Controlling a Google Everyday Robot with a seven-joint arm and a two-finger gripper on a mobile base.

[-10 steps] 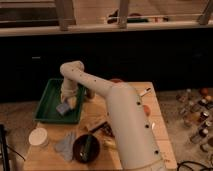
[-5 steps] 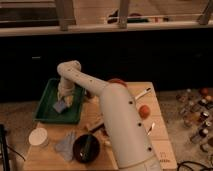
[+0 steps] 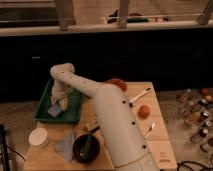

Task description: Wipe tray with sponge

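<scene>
Lighting: dim, warm amber cast throughout. Brightest areas: white arm [image 3: 115, 120] and wooden table [image 3: 162, 142], centre to 5 o'clock. Deep dark band under the railing [image 3: 150, 27], toward 12 o'clock. Gripper [image 3: 57, 102]: at 9 o'clock, down in the green tray [image 3: 74, 109], in soft shade.

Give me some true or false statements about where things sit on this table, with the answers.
1. The gripper is down inside the green tray. True.
2. The sponge lies outside the tray. False: it is in the tray, at the gripper.
3. The dark bowl sits in the tray. False: it stands on the table, outside the tray.
4. An orange fruit lies on the table, across the arm from the tray. True.
</scene>
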